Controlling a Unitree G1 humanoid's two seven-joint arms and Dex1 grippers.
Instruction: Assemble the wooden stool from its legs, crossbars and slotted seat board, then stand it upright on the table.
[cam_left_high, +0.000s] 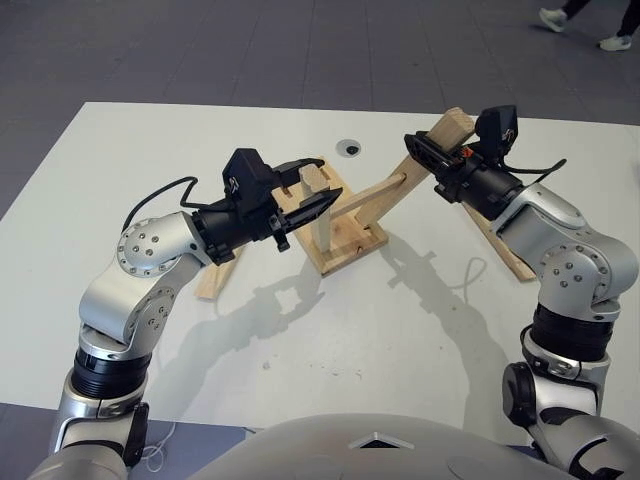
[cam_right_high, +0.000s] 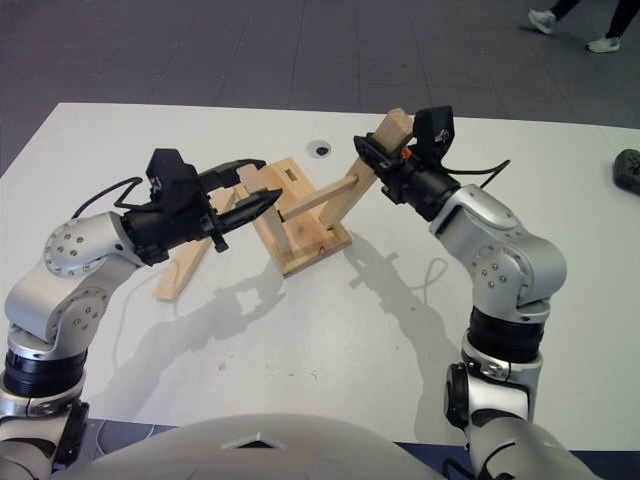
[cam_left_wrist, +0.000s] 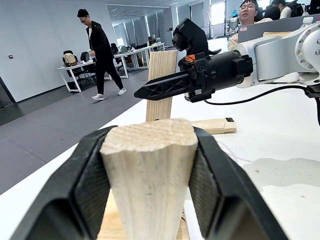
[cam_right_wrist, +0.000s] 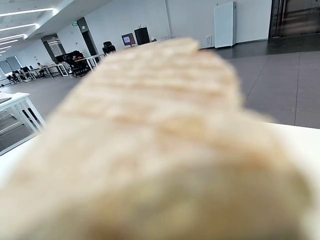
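The slotted seat board (cam_left_high: 350, 248) lies flat in the middle of the white table (cam_left_high: 150, 160). One wooden leg (cam_left_high: 320, 225) stands upright in it, and my left gripper (cam_left_high: 317, 188) is shut on that leg's top; the leg's end grain (cam_left_wrist: 149, 160) sits between the black pads. A crossbar (cam_left_high: 372, 197) runs from this leg up to a second, tilted leg (cam_left_high: 452, 127). My right gripper (cam_left_high: 424, 152) is shut on that tilted leg, which shows as blurred wood (cam_right_wrist: 150, 150) in the right wrist view.
A loose wooden piece (cam_left_high: 214, 277) lies on the table under my left arm, and another (cam_left_high: 497, 247) lies under my right arm. A round hole (cam_left_high: 349, 148) is behind the stool parts. A small black device (cam_right_high: 628, 170) sits at the table's right edge.
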